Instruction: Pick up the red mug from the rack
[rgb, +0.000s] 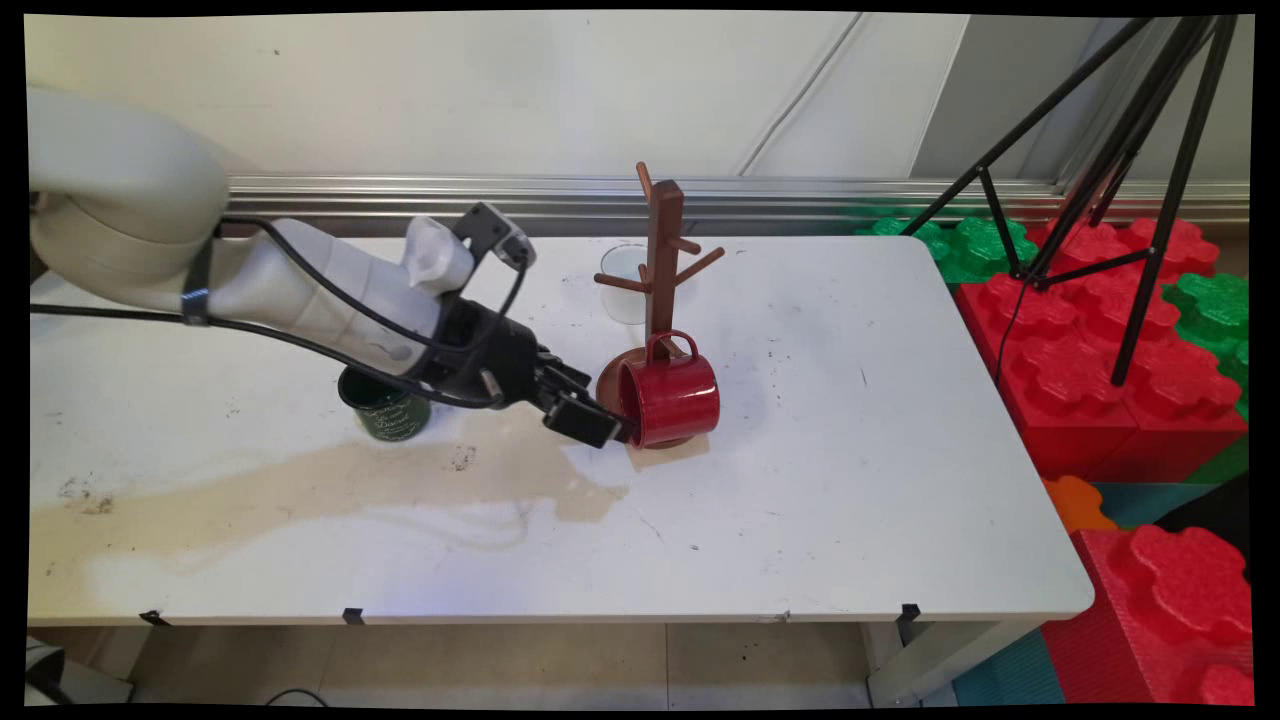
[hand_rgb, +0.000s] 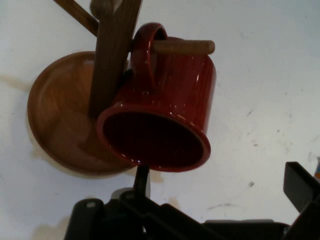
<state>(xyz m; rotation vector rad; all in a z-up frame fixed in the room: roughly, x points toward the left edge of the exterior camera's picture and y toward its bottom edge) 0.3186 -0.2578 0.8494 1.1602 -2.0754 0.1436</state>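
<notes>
A red mug hangs by its handle on a low peg of the brown wooden mug tree. It is tilted, with its mouth turned toward my hand. My gripper sits low over the table, just left of the mug's rim. In the hand view the red mug fills the middle, in front of the tree's round base. My gripper is open. One thin finger reaches up to the lower rim; the other finger stands well off to the right.
A dark green mug stands on the table partly behind my arm. A pale translucent cup is behind the tree. My arm's brownish shadow spreads across the near left. A black tripod and red and green foam blocks stand beyond the right edge.
</notes>
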